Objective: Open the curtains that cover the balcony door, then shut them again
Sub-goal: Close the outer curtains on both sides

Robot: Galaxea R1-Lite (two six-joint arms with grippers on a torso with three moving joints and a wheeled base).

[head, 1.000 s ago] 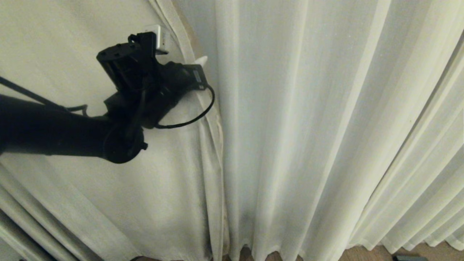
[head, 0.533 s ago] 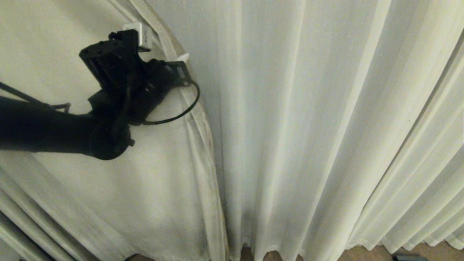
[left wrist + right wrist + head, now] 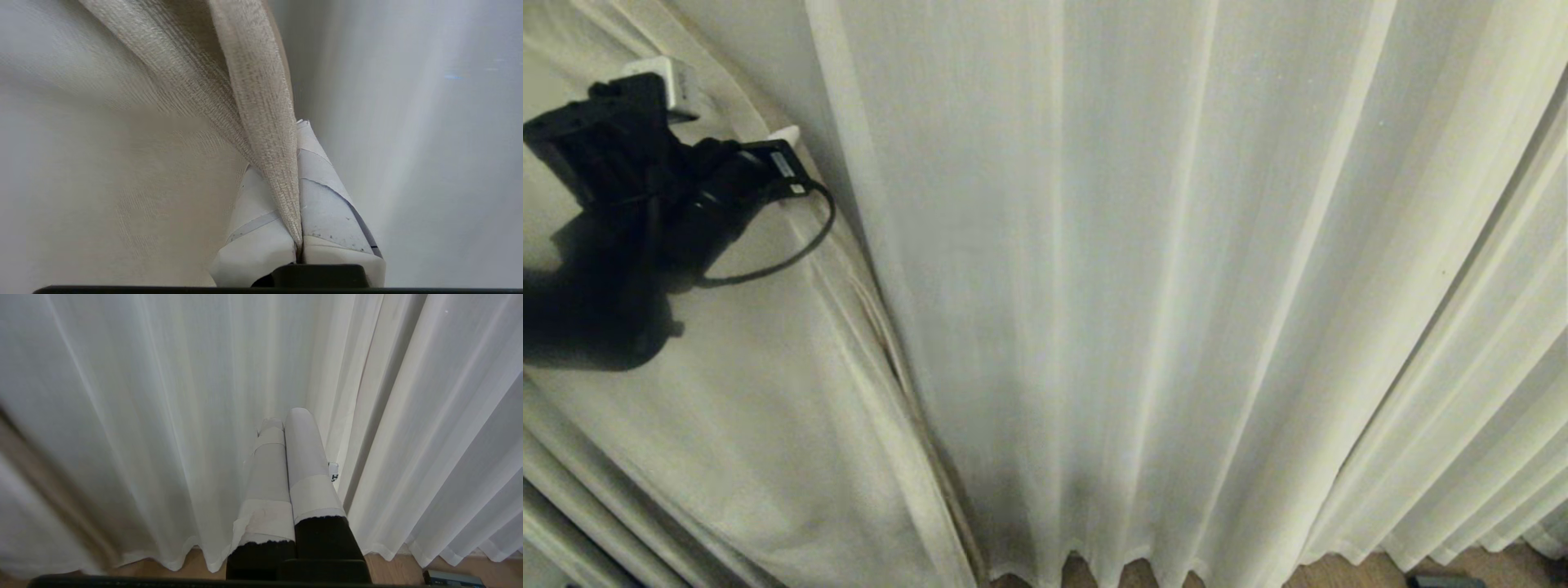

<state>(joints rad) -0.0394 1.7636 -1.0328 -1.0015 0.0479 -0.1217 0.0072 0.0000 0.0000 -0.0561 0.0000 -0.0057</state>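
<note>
Curtains (image 3: pixel 1143 286) hang before us to the floor (image 3: pixel 392 567), our left gripper (image 3: pixel 297 204) has its fingers clamped on the left panel's edge (image 3: pixel 261 106) for the opening pull leftward, while our right gripper (image 3: pixel 286 424) idles low with fingers together.

the left gripper (image 3: pixel 788 135) sits at the upper left, its black arm reaching in from the left edge, its white tip against the edge fold of the left panel of the curtains (image 3: pixel 727 425). that panel slants down and to the right from the gripper. just right of the gripper hangs the thin white sheer curtain, pleated, its wavy hem over a strip of wooden floor (image 3: pixel 1347 569) far below.
</note>
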